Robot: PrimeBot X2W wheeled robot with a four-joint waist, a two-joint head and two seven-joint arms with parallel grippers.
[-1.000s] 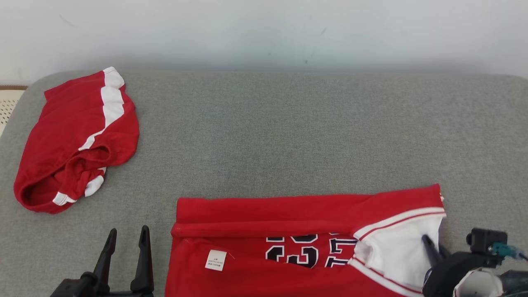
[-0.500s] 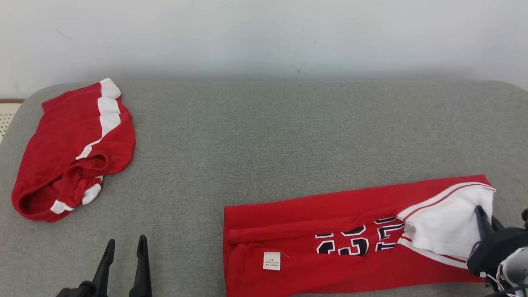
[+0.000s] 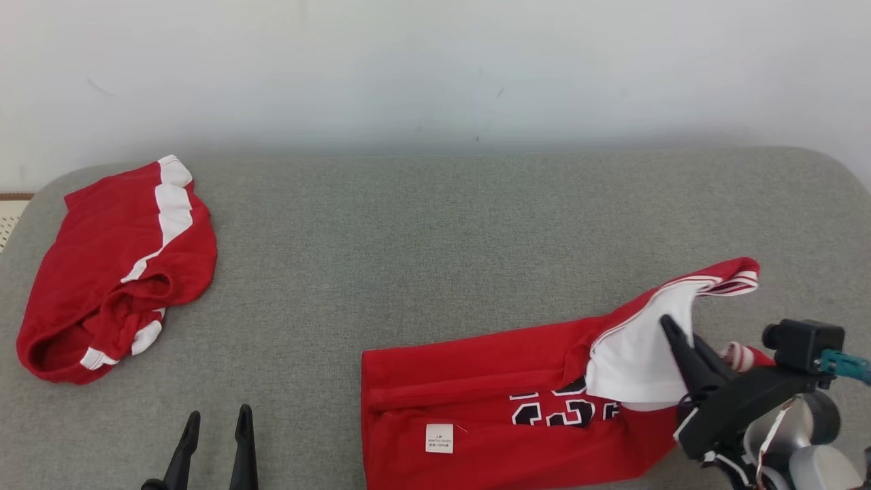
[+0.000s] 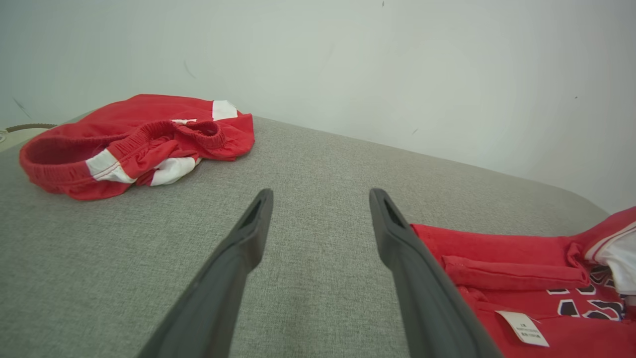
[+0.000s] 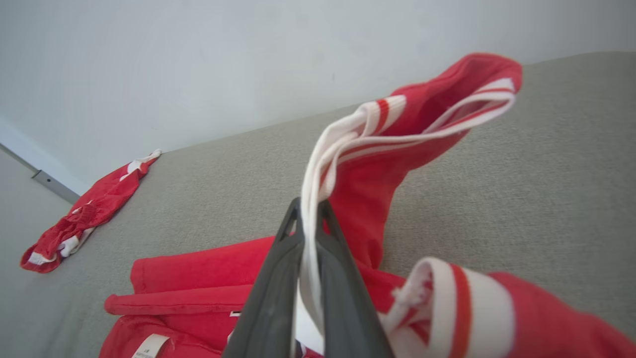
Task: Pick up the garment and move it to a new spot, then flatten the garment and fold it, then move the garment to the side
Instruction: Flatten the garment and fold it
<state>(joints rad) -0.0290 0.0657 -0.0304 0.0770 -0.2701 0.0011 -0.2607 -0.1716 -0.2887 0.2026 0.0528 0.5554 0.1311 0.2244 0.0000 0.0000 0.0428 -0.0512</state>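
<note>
Garment (image 3: 476, 381): where is it?
— Its white-trimmed end is pinched, raised, in the closed right gripper (image 3: 672, 329); the rest trails from it across the grey pad (image 3: 408, 238) toward the left gripper (image 3: 216, 425), spread wide, empty.
— Progress?
— Seemingly flattened, folded lengthwise; a cross fold and setting aside likely remain.

Dark, white-edged numerals (image 3: 565, 412) are printed on the red garment (image 3: 476, 361), just left of the right claw (image 3: 680, 332). A fold of cloth covers their tops. The lower parts look like "33", with further digit fragments beside them that cannot be read. A small white label (image 3: 439, 437) on the garment lies farther left, between the right claw and the left claw (image 3: 218, 414). Its print is too small to read.
</note>
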